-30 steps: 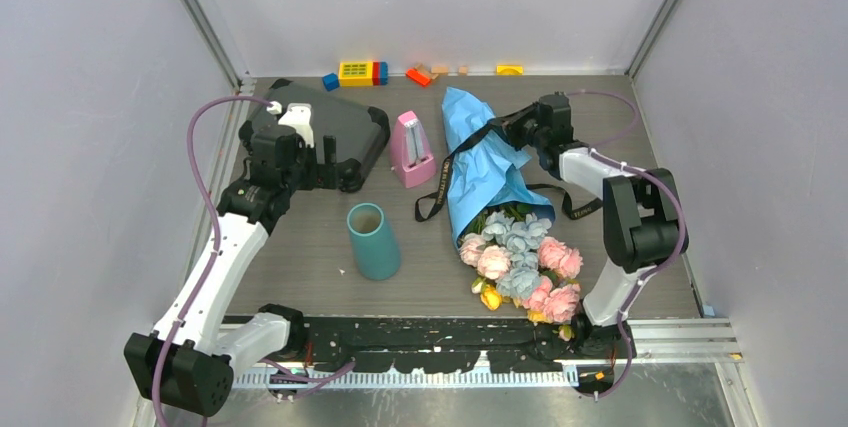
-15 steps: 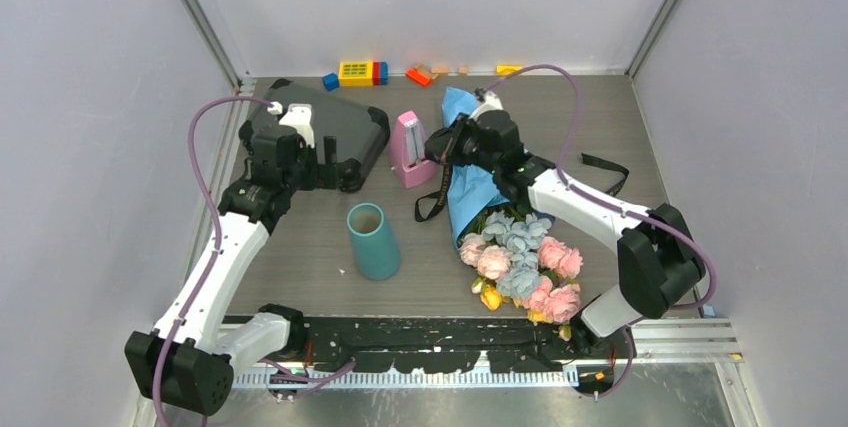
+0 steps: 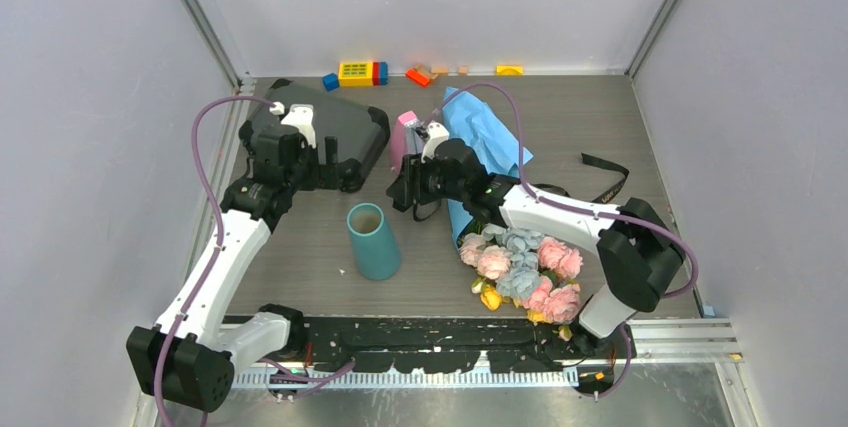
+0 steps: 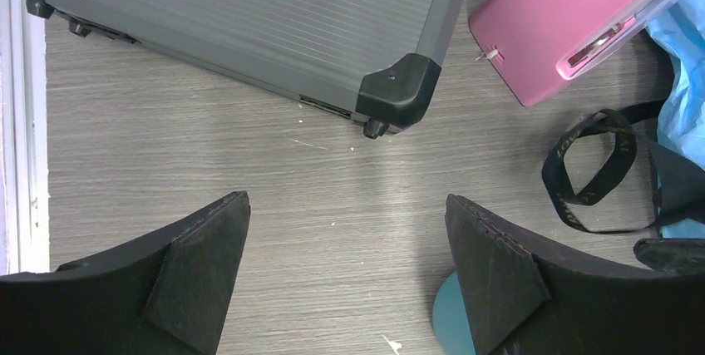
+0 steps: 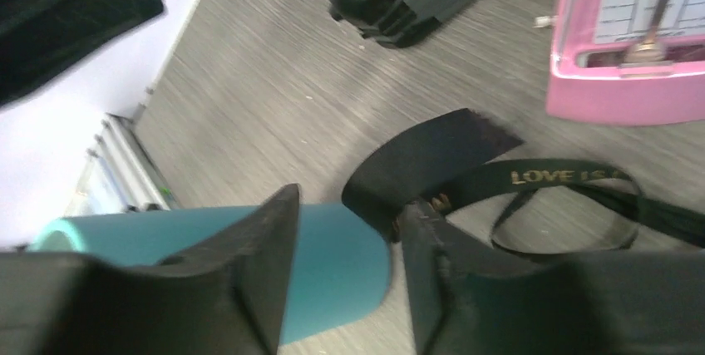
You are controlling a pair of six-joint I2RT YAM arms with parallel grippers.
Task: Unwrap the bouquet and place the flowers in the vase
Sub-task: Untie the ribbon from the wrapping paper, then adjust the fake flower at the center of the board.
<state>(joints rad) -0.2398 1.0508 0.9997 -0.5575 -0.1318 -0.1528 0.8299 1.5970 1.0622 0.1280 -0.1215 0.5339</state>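
The bouquet lies right of centre, its blue paper wrap spread toward the back and its pink, pale blue and yellow flowers toward the front. A black ribbon printed in gold loops on the table and rests against one finger of my right gripper. That gripper's jaws stand apart, with nothing pinched between them. It hovers between the wrap and the teal vase, which stands upright. My left gripper is open over bare table beside the vase. The ribbon's other end trails to the right.
A grey hard case lies at the back left, its corner just ahead of my left fingers. A pink metronome stands between case and wrap, close to my right gripper. Toy blocks line the back wall.
My right arm swept from the wrap's right side leftward across it to beside the metronome, dragging the ribbon, and its jaws have parted. The wrap has stayed in place. The left arm stayed still.
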